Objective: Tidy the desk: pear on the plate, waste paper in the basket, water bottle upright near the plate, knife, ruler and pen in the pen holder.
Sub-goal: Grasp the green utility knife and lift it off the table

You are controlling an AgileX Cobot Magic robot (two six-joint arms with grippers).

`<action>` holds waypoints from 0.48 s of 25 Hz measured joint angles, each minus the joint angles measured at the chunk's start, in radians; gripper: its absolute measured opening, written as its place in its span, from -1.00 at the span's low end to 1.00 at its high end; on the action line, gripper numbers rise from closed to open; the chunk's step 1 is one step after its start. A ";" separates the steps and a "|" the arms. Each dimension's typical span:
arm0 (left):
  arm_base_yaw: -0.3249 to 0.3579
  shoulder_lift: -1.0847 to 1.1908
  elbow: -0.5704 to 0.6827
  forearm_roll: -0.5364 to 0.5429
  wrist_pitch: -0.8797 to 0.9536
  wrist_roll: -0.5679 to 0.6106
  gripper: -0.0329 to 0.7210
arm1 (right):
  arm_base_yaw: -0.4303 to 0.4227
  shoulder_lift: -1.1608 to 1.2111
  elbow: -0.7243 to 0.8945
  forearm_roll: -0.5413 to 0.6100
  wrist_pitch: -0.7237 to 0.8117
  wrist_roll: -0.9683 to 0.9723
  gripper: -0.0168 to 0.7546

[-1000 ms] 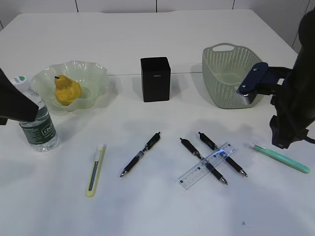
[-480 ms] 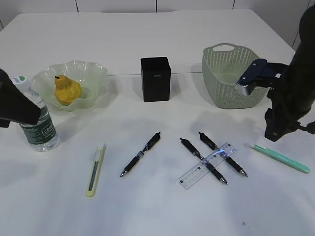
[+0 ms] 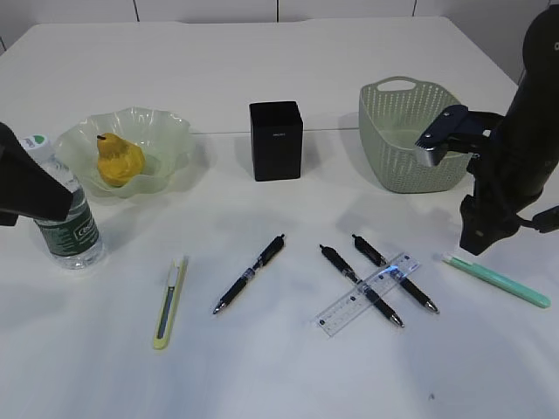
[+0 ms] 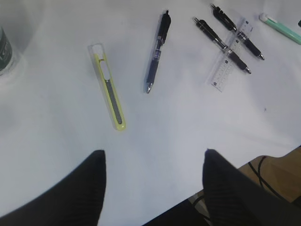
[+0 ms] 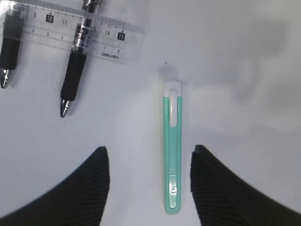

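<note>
A yellow pear (image 3: pixel 118 161) lies on the green glass plate (image 3: pixel 162 131). The water bottle (image 3: pixel 65 223) stands upright beside the plate. In front of the black pen holder (image 3: pixel 276 140) lie a yellow knife (image 3: pixel 170 301), a pen (image 3: pixel 251 272), and two more pens under the clear ruler (image 3: pixel 367 294). A green knife (image 5: pixel 172 150) lies on the table between the fingers of my right gripper (image 5: pixel 149 153), which hangs open just above it. High over the left part of the table, my left gripper (image 4: pixel 153 157) is open and holds nothing. No waste paper shows.
The pale green basket (image 3: pixel 406 131) stands at the back right, close behind my right arm (image 3: pixel 515 166). My left arm (image 3: pixel 26 188) hangs partly in front of the bottle. The table's front edge (image 4: pixel 225 181) runs beyond the left fingers.
My right arm has shifted left and down over the green knife. The left arm and the things on the table have not moved.
</note>
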 joint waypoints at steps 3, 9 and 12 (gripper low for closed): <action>0.000 0.000 0.000 0.000 0.000 0.001 0.30 | 0.000 0.000 0.000 0.000 0.002 0.000 0.33; 0.000 0.000 0.000 0.000 0.000 0.002 0.30 | 0.000 0.000 0.000 0.002 0.011 0.000 0.35; 0.000 0.000 0.000 0.000 0.000 0.002 0.30 | 0.000 0.000 0.000 0.002 0.018 0.000 0.35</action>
